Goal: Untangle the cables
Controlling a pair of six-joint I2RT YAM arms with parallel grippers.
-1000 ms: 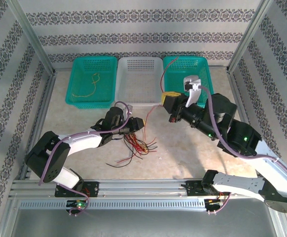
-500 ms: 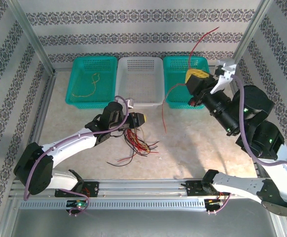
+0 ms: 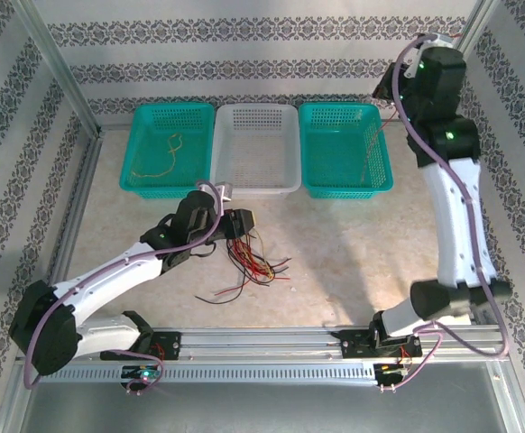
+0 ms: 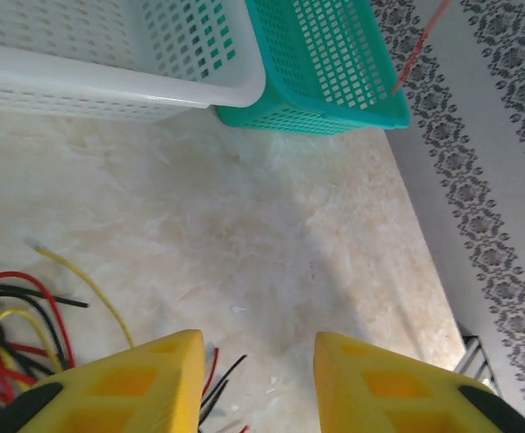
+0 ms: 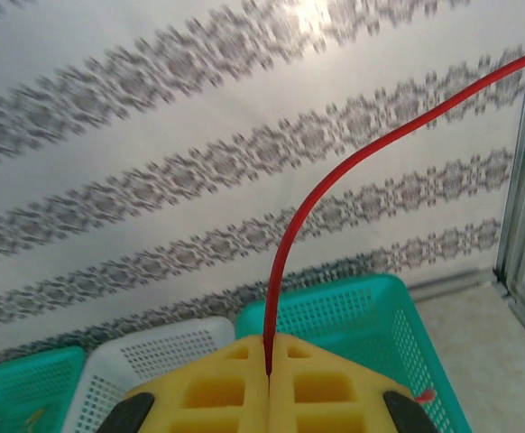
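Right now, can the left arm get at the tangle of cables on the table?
Probably yes. The left gripper hangs beside the cable tangle, fingers apart, with nothing between. The right gripper, shut on a red cable, is high by the far wall.

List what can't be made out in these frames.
1. Red cable: right wrist view, upper end runs off the right edge; lower part hidden behind the right hand's shut fingers.
2. Tangle: top view, crossings too small; left wrist view, cut by the left edge and the left hand's fingers.
3. Yellow cable in the left basket: top view, too thin to count strands.
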